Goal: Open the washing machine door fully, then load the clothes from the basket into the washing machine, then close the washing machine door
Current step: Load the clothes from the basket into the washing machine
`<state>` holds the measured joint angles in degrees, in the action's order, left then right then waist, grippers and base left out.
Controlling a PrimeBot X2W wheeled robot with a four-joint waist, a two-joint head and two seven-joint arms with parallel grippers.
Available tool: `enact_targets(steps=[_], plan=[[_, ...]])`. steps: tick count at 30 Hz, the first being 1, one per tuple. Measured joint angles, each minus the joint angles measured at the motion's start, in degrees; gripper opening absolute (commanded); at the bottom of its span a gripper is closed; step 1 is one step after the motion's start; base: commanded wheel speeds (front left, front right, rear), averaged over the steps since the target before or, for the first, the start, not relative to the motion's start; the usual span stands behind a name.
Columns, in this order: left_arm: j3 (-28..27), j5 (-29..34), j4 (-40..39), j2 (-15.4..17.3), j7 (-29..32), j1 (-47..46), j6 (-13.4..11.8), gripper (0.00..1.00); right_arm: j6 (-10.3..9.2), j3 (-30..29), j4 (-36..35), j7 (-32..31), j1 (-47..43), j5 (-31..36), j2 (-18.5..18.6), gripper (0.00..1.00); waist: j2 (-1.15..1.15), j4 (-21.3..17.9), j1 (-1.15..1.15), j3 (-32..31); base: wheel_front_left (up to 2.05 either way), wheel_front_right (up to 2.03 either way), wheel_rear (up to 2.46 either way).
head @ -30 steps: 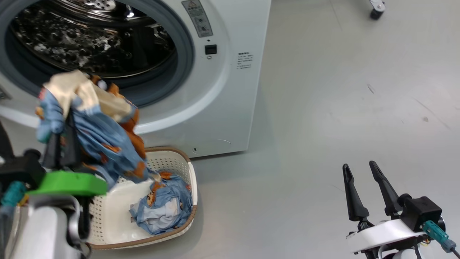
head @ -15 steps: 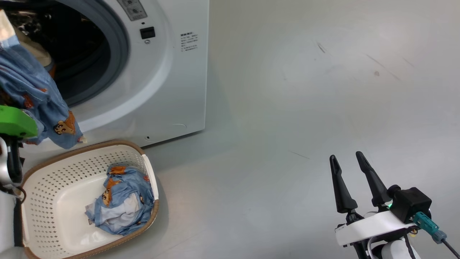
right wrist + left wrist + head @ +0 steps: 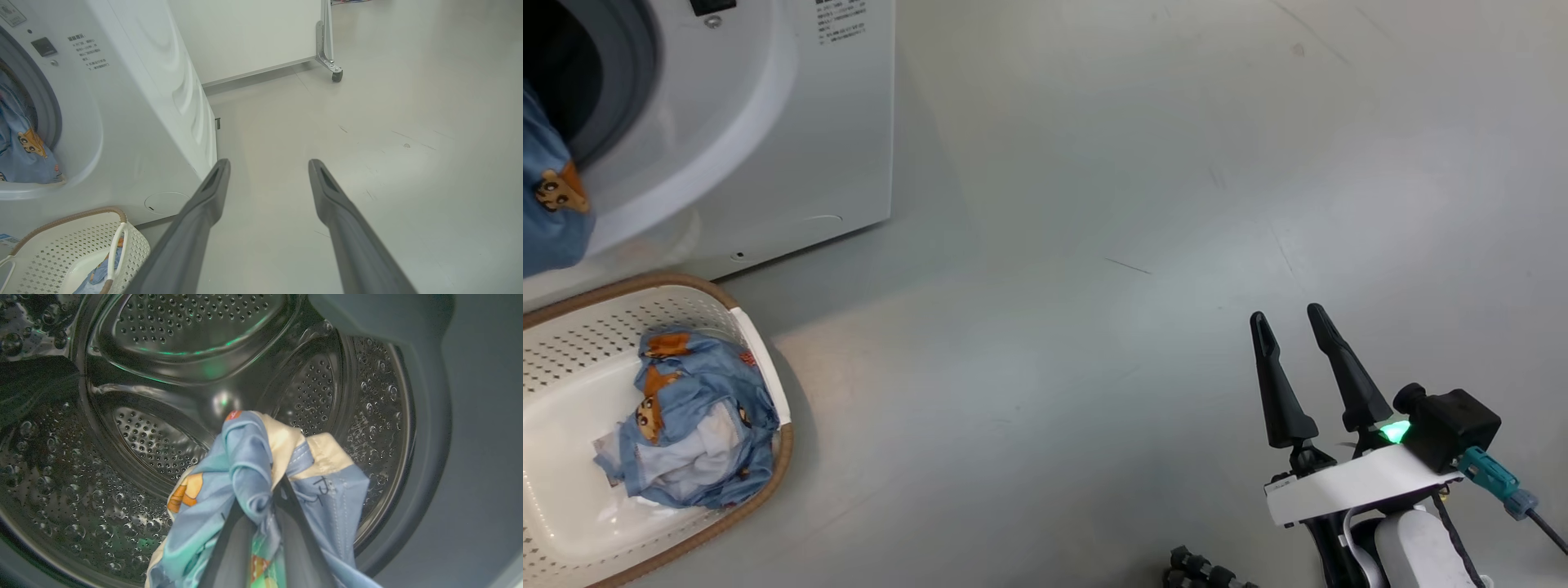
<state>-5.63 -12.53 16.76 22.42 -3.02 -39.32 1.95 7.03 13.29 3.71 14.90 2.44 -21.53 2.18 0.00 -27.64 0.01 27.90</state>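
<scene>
At the far left, by the washer mouth:

- Washing machine: white front-loader standing on the floor. A grey gasket rings the opening, with a steel perforated drum behind it.
- Left gripper: reaches into the drum. Its jaws are pinched nearly together on the held clothes, and its fingertips are buried in the cloth.
- Held clothes: light blue bundle with orange-brown cartoon prints and a cream piece folded in. It hangs inside the drum, and its tail trails out over the lower lip of the opening.
- Basket: cream perforated plastic with a brown woven-look rim. It sits on the floor at the near left, just in front of the machine. One white side handle faces right.
- Basket clothes: second blue printed bundle with white showing. It lies crumpled against the basket's right wall.
- Right gripper: at the near right, well apart from machine and basket, over bare floor. Its fingers are spread wide with nothing between them.
- Floor: pale grey, lightly scuffed.
- Castor foot: metal, under a white panel, far beyond the machine's right side.
</scene>
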Motion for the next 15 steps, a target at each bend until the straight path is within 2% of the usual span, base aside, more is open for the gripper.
enact_targets(steps=[8,15], plan=[[0.5,1.0,3.2,2.0,-0.2,-5.5,0.3,0.00,0.00,0.9,-0.1,0.0,1.4,-1.3,-0.1,1.00,0.00,-1.9,0.00,4.9,0.00,0.00,0.00],[-1.5,0.5,6.5,3.4,-0.9,-10.8,0.3,0.00,0.00,0.6,-0.2,0.0,1.8,-2.8,-0.3,1.00,0.00,-2.8,0.00,8.0,0.00,0.00,0.00]])
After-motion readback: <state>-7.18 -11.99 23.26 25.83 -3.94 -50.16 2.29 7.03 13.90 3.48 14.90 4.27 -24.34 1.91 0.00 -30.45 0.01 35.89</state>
